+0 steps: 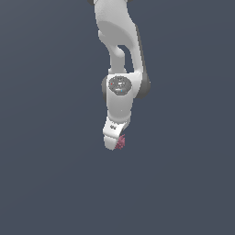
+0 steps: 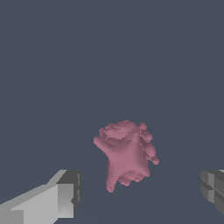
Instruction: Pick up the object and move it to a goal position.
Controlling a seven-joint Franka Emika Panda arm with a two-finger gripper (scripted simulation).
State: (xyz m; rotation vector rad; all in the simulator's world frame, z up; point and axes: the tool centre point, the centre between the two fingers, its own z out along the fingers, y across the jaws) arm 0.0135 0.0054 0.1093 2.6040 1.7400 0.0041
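Currently end effector (image 2: 140, 192) spread wide astride object (image 2: 127, 153), no contact; closing off-centre could squirt the bumpy lump sideways.

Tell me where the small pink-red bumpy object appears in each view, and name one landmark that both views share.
Exterior view: the pink-red object is a small speck at the lower tip of the white arm, near the picture's middle, partly hidden by the gripper.
Wrist view: the object is large and near the centre, in the gap between the two fingers, touching neither.
Shared landmark: the gripper's fingers.
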